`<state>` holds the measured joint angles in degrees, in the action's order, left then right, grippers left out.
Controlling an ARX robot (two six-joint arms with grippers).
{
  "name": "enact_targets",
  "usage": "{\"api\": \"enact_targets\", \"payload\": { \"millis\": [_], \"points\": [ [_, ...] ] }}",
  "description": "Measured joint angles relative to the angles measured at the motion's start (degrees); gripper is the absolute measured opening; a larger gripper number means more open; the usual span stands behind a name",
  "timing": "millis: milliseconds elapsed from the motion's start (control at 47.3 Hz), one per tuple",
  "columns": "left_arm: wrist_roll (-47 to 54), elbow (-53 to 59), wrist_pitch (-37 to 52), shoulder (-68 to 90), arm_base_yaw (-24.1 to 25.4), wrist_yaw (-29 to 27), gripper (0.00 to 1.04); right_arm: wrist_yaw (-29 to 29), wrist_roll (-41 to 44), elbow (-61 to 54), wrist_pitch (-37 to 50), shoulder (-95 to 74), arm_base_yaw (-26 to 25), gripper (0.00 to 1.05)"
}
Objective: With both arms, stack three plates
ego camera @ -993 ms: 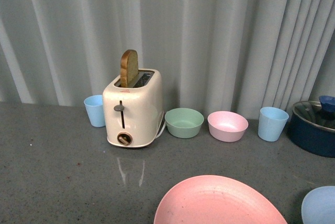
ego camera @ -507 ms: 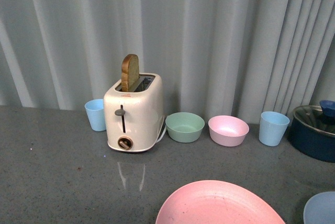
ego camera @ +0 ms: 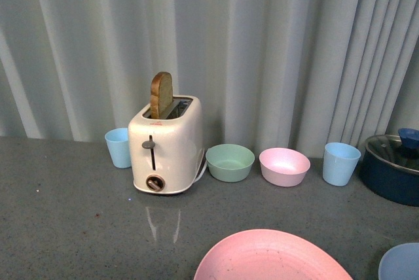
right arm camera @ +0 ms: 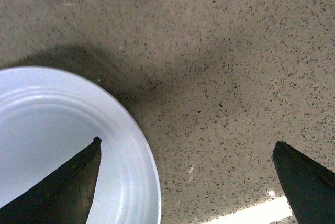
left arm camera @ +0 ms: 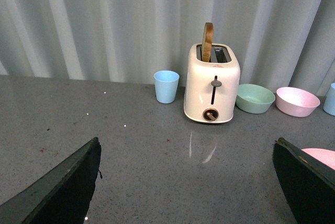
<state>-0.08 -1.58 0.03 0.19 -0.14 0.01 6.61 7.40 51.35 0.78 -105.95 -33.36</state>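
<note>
Our right fingers (right arm camera: 63,187) hang wide and empty, straddling the rim of the blue plate (right arm camera: 52,130). Our left fingers (left arm camera: 57,192), equally spread, face the toaster (ego camera: 165,146). The pink plate (ego camera: 268,257) lies before the toaster, the blue one further right. If we close off-rim, the plate could skid away.

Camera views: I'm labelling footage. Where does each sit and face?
Front view: on the body, facing the curtain past toaster and pink plate; no arms.
Left wrist view: level across the counter; open jaws show.
Right wrist view: straight down on the light blue plate; open jaws show.
Front and left wrist share the toaster.
</note>
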Motion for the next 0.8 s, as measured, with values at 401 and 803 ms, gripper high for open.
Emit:
{"api": "enact_targets", "payload": {
  "millis": [401, 803],
  "points": [
    [0.0, 0.0, 0.0, 0.0, 0.0, -0.02, 0.98, 5.53, 7.28, 1.05, -1.11, -6.58, 1.6, 0.97],
    [0.0, 0.0, 0.0, 0.0, 0.0, 0.0, 0.98, 6.8, 6.29, 0.72, 1.07, -9.81, 2.49, 0.97]
  ]
}}
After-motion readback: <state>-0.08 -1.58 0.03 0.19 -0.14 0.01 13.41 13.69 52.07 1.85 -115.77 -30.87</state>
